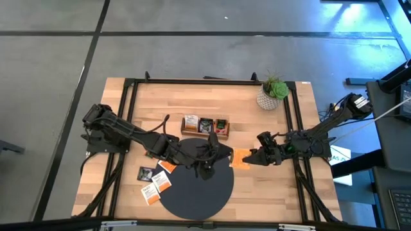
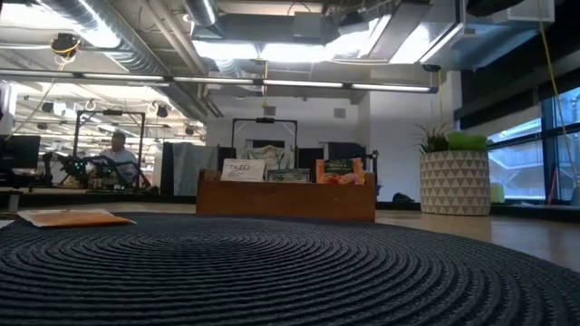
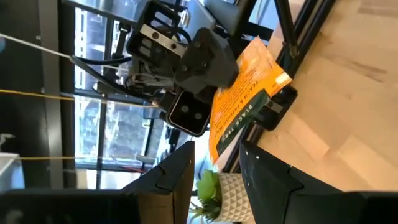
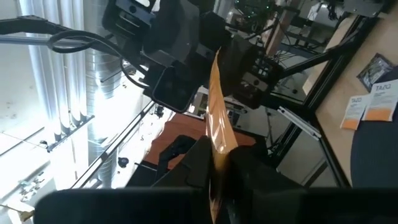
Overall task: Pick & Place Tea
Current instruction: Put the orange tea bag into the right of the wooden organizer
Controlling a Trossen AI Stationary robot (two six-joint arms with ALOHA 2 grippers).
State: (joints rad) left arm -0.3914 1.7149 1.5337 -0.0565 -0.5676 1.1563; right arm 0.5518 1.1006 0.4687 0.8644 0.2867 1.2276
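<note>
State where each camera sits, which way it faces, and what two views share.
High: overhead, straight down on the table; both arms show.
Low: table height, across the dark round mat toward the wooden tray; no arm shows.
Left wrist: past own open jaws at the orange sachet.
Right wrist: along own jaws, shut on that sachet.
Both wrist views share the sachet.

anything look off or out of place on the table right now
Nothing is spilled or damaged. One oddity: an orange sachet is off the table, pinched edge-on in the right gripper and facing the open left gripper, like a handover. Other sachets lie loose left of the dark mat, while the wooden tray stands tidy.
</note>
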